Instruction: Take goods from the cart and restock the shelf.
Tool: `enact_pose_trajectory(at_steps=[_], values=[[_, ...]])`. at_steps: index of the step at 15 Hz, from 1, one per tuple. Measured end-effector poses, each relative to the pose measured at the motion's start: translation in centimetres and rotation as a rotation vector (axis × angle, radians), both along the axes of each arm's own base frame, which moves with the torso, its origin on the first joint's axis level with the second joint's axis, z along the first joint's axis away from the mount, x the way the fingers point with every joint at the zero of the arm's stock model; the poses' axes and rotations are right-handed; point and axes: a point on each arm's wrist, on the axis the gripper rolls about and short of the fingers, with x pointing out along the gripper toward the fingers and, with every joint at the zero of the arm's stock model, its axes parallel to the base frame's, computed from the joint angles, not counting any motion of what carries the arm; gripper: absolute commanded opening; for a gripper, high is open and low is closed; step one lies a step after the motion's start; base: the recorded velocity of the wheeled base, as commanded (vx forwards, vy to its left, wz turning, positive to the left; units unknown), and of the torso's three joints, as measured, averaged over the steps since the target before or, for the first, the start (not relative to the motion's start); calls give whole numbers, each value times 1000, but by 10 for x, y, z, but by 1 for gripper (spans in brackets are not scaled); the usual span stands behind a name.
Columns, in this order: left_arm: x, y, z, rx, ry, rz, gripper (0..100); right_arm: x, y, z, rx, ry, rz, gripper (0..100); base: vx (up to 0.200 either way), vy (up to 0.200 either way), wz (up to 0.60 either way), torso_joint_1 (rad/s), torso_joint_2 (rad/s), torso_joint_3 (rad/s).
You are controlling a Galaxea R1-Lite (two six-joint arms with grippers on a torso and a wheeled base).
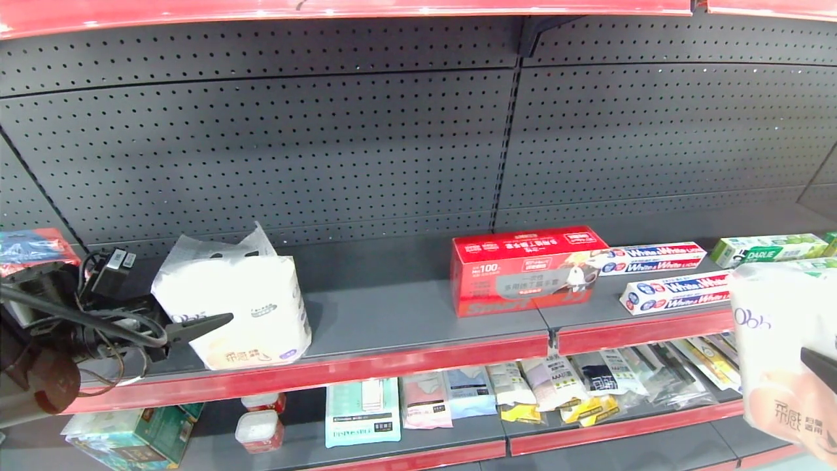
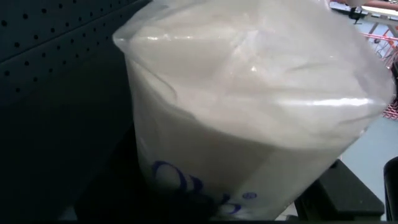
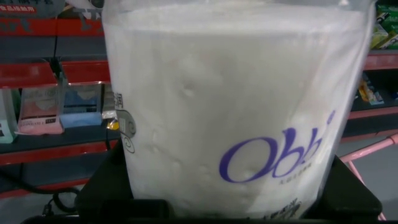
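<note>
Landmark: the red box [image 1: 523, 271] is sitting about mid-way along the shelf [image 1: 392, 307], and every place below is being given from it.
Pack on the shelf: a white tissue pack [image 1: 239, 314] is standing upright on the shelf board, well to the robot's left of the red box, close to the front lip.
Left end effector: the left end effector [image 1: 196, 327] is sitting right against that pack, on the side away from the red box. Whether it is clenched or released I cannot tell.
Pack in the air: a second tissue pack [image 1: 781, 353] is hanging well to the right of the red box, forward of the shelf edge and not resting on any board.
Right end effector: the right end effector [image 1: 820, 363] is grasping the second tissue pack, which is filling the space between its jaws.
Done so far: judging by how things are lying, one pack has been brought to the shelf, though whether it is still being held I cannot tell.
Left to do: the second pack is waiting for a spot, probably the bare stretch between the first pack and the red box.
Neighbours: toothpaste boxes [image 1: 673, 291] are lying just right of the red box.
</note>
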Motion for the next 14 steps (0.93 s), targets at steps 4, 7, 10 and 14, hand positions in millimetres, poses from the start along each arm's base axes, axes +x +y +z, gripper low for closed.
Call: enact_pose_trajectory(at_steps=[4, 7, 10, 14], values=[[0, 2, 2, 5, -18, -2, 0, -1, 0, 0, -1, -4, 0, 0, 0, 0, 0, 0, 0, 0], [-3, 7, 2, 3, -17, 5, 0, -1, 0, 0, -3, -3, 0, 0, 0, 0, 0, 0, 0, 0], [-5, 8, 1, 0, -14, 3, 0, -1, 0, 1, -5, -6, -5, 0, 0, 0, 0, 0, 0, 0], [-11, 12, -3, -9, 6, 20, 0, -1, 0, 1, -8, -5, -15, 0, 0, 0, 0, 0, 0, 0]])
